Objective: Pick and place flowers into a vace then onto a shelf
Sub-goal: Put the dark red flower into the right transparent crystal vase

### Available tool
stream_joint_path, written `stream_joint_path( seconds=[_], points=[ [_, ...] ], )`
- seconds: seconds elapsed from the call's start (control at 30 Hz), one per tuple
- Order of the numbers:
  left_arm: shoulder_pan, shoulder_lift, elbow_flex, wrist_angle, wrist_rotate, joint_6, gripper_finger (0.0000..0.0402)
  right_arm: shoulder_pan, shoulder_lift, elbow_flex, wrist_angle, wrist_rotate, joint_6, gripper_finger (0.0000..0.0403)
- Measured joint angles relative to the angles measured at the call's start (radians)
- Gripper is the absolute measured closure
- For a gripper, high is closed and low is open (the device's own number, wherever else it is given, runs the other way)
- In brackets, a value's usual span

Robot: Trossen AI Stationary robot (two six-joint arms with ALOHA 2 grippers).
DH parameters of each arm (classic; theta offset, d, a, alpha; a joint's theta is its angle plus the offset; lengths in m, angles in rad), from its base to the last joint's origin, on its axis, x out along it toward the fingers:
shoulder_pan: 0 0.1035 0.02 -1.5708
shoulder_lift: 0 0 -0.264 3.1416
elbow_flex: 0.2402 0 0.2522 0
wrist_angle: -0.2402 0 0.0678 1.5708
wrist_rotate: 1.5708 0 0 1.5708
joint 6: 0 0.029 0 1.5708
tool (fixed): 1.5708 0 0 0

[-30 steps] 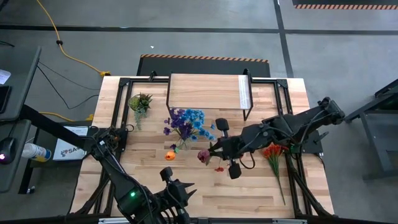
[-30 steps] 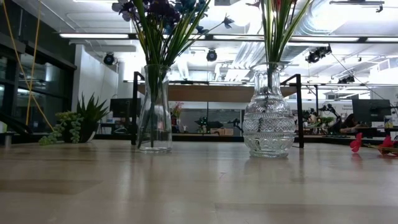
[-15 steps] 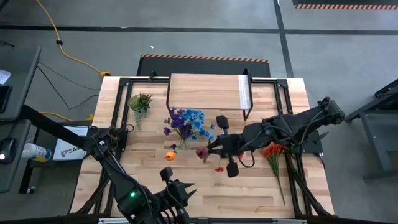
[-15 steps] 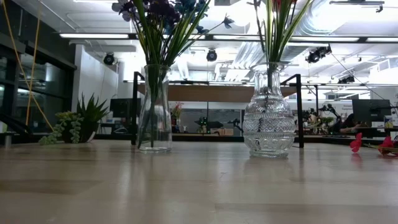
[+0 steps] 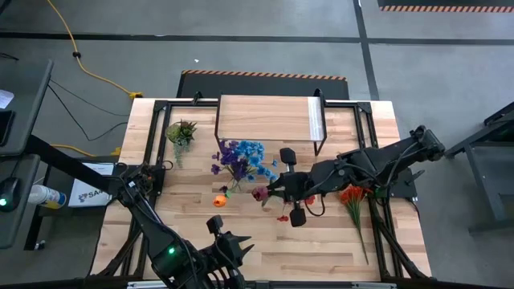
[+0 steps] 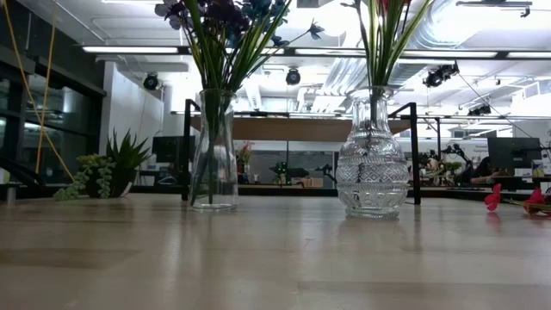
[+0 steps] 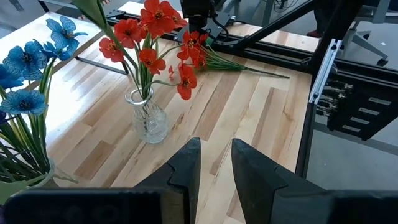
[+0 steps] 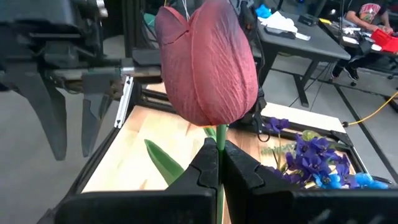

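My right gripper (image 5: 271, 193) is shut on a dark maroon tulip (image 5: 259, 194) above the middle of the table, next to a clear vase of blue and purple flowers (image 5: 241, 159). A cut-glass vase with red flowers (image 7: 149, 121) stands on the table; it also shows in the low view (image 6: 372, 155). An orange bloom (image 5: 219, 201) stands in the vase with the blue and purple flowers. Orange-red flowers (image 5: 353, 197) lie at the right. The wood-topped shelf (image 5: 269, 119) stands at the far edge. My left gripper (image 7: 216, 165) is open and empty near the table's front edge. My right gripper pinches the tulip's green stem (image 8: 219, 138) between its two fingers, just below the bloom (image 8: 208, 62). The fingers lie across the stem. The tulip is lifted clear of the table, its bloom standing out beyond the fingertips.
A small green spiky plant (image 5: 181, 131) stands at the far left of the table. The shelf's black legs (image 5: 320, 136) stand just behind the vases. Bare wood lies at the table's near middle (image 5: 321, 249).
My right gripper has gone a little toward the table's far left, toward the vase of blue flowers, carrying the maroon tulip clear of the table. It stays shut on the stem.
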Motion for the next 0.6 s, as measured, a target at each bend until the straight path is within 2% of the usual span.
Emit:
stream_joint_path(
  seconds=[0.6],
  points=[
    [0.0, 0.0, 0.0, 0.003, 0.003, 0.0, 0.0277, 0.0, 0.019, 0.0, 0.092, 0.009, -0.003, 0.0403]
  ],
)
